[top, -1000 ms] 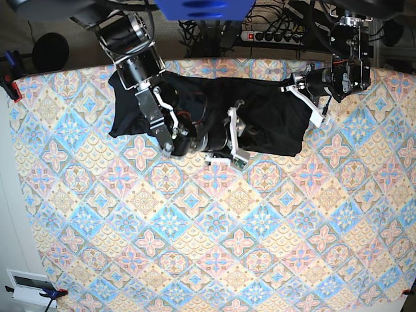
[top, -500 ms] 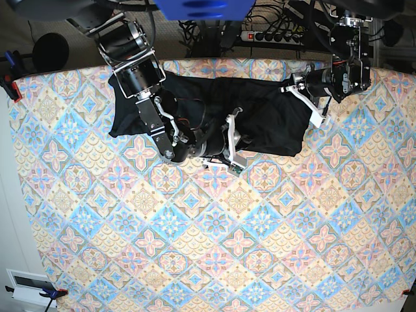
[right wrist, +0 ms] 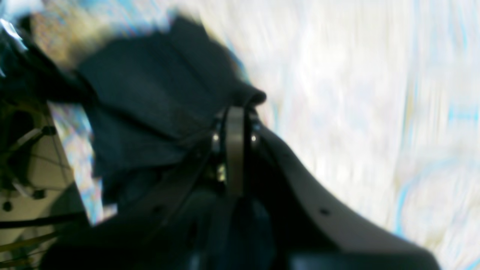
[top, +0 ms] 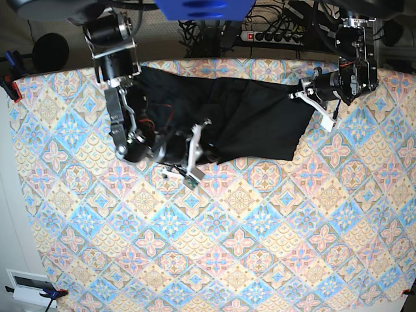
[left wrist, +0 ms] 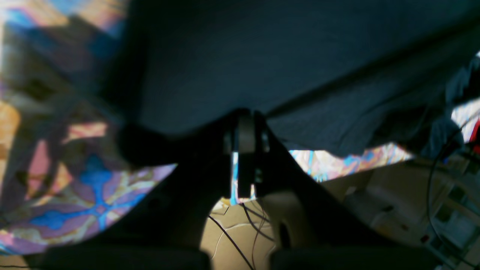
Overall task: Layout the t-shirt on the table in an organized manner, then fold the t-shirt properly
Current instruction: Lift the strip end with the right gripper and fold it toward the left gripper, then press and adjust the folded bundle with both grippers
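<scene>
The black t-shirt (top: 260, 114) lies crumpled along the far side of the table (top: 247, 247). In the base view my right gripper (top: 201, 151) sits at the shirt's near hem, left of centre. The right wrist view shows that gripper (right wrist: 235, 110) shut on a bunched fold of the t-shirt (right wrist: 150, 101). My left gripper (top: 300, 93) is at the shirt's far right corner. Seen from the left wrist, this gripper (left wrist: 245, 116) is shut on the edge of the t-shirt (left wrist: 300, 67), which hangs lifted over the cloth.
A power strip (top: 273, 36) and cables lie behind the table's far edge. A black round object (top: 51, 52) stands off the far left corner. A white device (top: 29, 286) sits below the near left corner.
My right gripper has shut on the shirt's near hem and moved left, dragging fabric with it. The left arm has shifted slightly right, still holding its corner.
</scene>
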